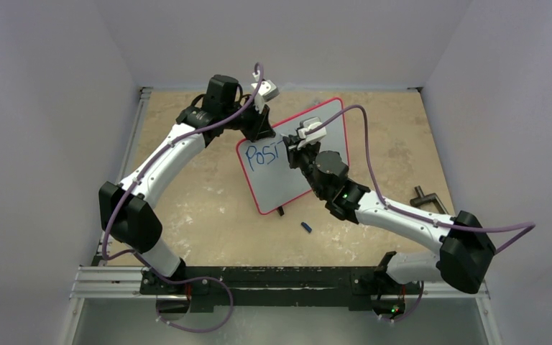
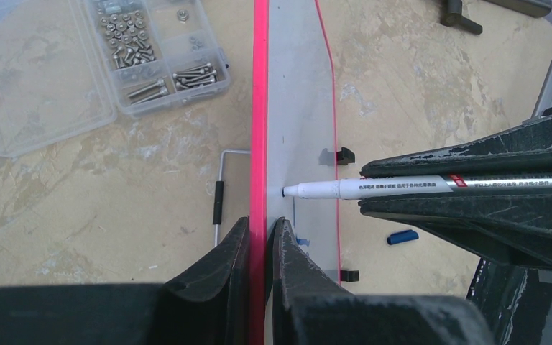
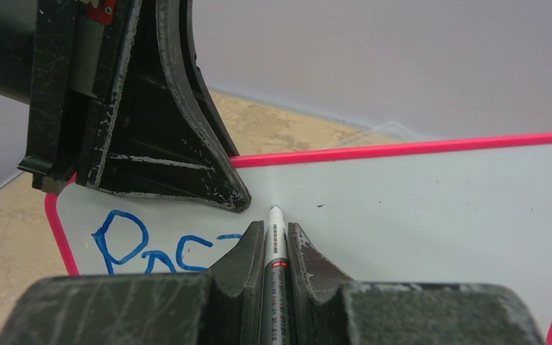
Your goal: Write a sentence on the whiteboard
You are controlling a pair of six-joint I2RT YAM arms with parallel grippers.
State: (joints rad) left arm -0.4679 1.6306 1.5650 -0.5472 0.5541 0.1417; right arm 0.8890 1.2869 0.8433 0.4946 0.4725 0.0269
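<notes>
Whiteboard (image 1: 282, 183), red-framed, propped on its lower edge at mid-table (image 1: 208, 215), leaning, w/ blue letters (image 1: 264, 154) "POST" near its top-left corner. L gripper (image 2: 262, 244) pinches the board's upper frame betw. both fingers. R gripper (image 3: 274, 233) is clamped on a white marker (image 3: 274, 223), tip at the board face just right of the lettering. Blue cap (image 1: 306, 227) lies on the table near the board's lower edge.

Pale lavender walls (image 1: 43, 108) on three sides, mottled beige tabletop (image 1: 208, 215), aluminium rail (image 1: 108, 280) along near edge
</notes>
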